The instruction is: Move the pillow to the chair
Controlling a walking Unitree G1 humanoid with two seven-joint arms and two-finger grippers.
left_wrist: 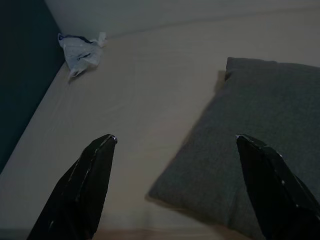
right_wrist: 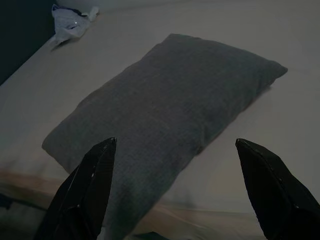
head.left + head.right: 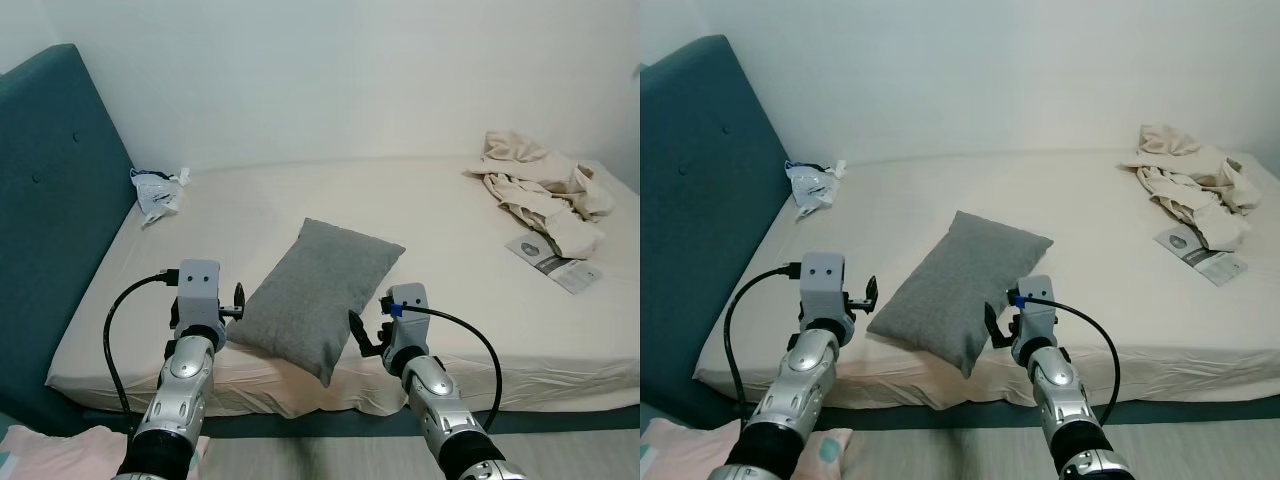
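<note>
1. Your grey pillow (image 3: 318, 292) lies on the bed (image 3: 450, 210), at its near edge.
2. Left gripper (image 1: 175, 187): fingers spread, at pillow's left corner.
3. Right gripper (image 2: 175, 190): spread wide, near its right side.

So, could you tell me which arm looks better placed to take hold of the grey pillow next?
Probably the right: its open pincer points squarely at the grey rectangular fabric pillow, while the left pincer, also open, faces only the pillow's near corner.
</note>
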